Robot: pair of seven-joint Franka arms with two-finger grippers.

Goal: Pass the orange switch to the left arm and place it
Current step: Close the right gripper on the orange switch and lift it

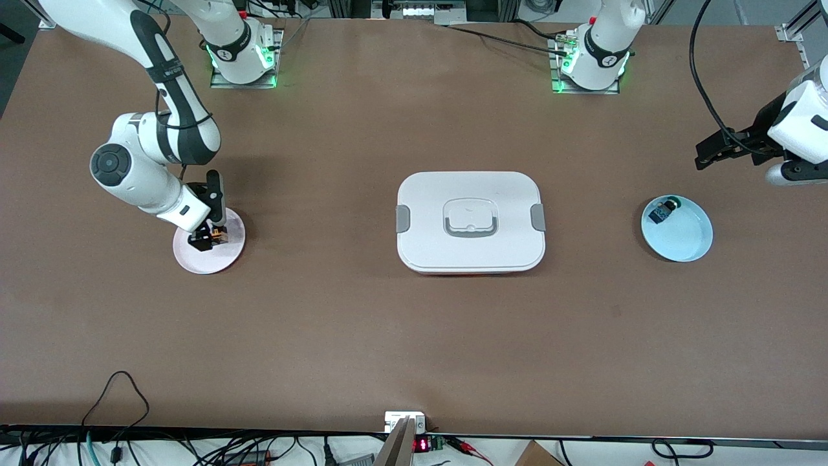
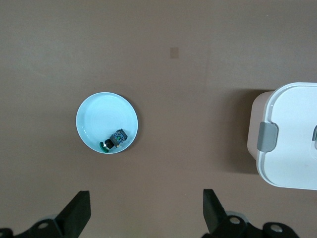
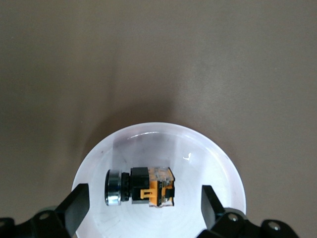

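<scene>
While my right gripper (image 3: 143, 198) straddles the orange switch (image 3: 141, 186) on its pink plate (image 1: 223, 259), jaws apart (left gripper (image 2: 146, 213) waits, open), closing comes next.

We see the right arm's black two-finger gripper (image 1: 208, 238) low over a round pale pink plate (image 1: 223, 259) toward its own end of the brown table (image 1: 323, 323), with the tiny black-and-orange switch (image 1: 217, 236) right at its fingertips. The flat white rounded-rectangular box with grey side clips (image 1: 471, 221) lies well apart from that gripper, mid-table. The left arm's black gripper (image 1: 705, 155) waits in the air, and the round light blue plate (image 1: 682, 239) sits near it, nearer the camera, carrying a small blue-and-black component (image 1: 661, 212).
</scene>
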